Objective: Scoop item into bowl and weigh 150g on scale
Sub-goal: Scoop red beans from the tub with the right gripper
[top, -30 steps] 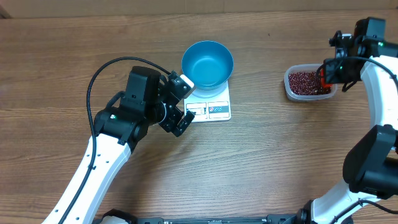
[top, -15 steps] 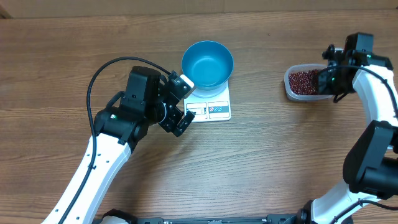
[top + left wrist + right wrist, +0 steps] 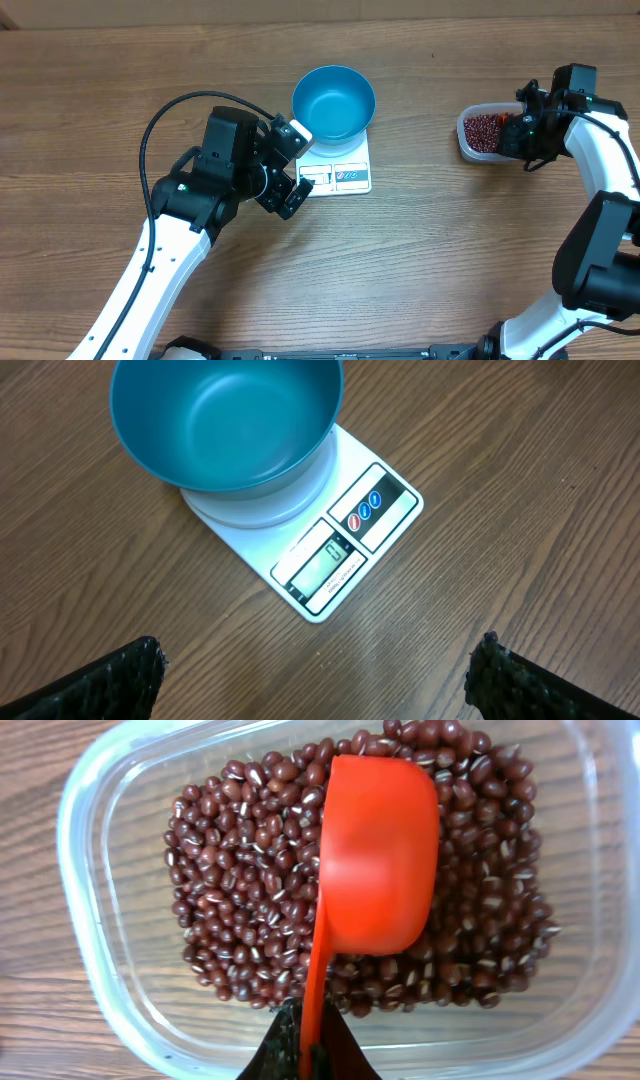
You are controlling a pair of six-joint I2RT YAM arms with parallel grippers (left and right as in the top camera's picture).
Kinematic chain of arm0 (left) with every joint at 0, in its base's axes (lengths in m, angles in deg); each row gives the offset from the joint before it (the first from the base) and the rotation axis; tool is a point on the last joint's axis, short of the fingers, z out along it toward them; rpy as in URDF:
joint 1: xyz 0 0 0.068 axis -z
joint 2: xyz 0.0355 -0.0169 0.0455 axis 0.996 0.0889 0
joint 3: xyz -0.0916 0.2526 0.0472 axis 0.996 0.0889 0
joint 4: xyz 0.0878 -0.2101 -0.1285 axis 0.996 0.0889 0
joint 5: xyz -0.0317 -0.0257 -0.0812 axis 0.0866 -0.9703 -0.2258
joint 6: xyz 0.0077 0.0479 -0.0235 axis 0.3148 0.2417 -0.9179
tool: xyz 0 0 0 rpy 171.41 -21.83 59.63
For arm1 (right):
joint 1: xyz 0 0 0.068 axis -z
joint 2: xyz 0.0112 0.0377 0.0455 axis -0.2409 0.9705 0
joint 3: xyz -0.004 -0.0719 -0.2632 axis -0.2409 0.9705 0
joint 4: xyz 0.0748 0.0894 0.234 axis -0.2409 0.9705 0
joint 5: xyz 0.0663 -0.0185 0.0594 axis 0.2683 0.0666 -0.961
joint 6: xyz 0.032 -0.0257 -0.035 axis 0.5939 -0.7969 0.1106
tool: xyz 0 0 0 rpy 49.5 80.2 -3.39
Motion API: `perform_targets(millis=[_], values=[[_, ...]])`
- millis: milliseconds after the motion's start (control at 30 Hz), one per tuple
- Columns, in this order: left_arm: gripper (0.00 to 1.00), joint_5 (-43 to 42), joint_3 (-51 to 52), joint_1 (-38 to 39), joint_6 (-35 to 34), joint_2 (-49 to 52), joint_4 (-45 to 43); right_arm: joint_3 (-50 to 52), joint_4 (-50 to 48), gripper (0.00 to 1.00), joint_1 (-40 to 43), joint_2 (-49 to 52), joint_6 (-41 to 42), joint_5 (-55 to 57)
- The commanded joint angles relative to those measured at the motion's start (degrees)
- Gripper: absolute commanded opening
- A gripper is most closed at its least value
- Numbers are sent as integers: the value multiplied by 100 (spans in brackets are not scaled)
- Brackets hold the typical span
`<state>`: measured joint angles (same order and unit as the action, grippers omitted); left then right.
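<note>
The blue bowl (image 3: 334,102) (image 3: 225,425) stands empty on the white scale (image 3: 340,174) (image 3: 345,535) at the table's middle. My left gripper (image 3: 292,170) (image 3: 318,675) hovers just left of the scale, open, with only bare wood between its fingers. Dark red-brown beans (image 3: 486,131) (image 3: 250,870) lie in a clear plastic tub (image 3: 470,148) (image 3: 90,840) at the right. My right gripper (image 3: 520,132) (image 3: 310,1045) is shut on the handle of an orange scoop (image 3: 375,855). The scoop's cup lies back-up on the bean pile.
The left arm (image 3: 190,200) stretches from the front left toward the scale, with a black cable (image 3: 150,130) looping over it. The right arm (image 3: 600,200) comes up along the table's right edge. Bare wood lies between the scale and the tub.
My right gripper has moved left and down over the tub, bringing the orange scoop onto the beans. The left arm, bowl and scale have not moved.
</note>
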<state>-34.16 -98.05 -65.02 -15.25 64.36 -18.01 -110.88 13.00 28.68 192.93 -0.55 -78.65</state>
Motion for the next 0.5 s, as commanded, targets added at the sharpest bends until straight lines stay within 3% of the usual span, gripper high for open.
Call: perform_targets(millis=[0, 467], values=[[99, -26, 22, 39, -55, 26, -22, 66, -42, 4, -13, -2, 555, -409], [100, -26, 22, 39, -55, 26, -22, 74, -216, 4, -13, -2, 1493, -1237]])
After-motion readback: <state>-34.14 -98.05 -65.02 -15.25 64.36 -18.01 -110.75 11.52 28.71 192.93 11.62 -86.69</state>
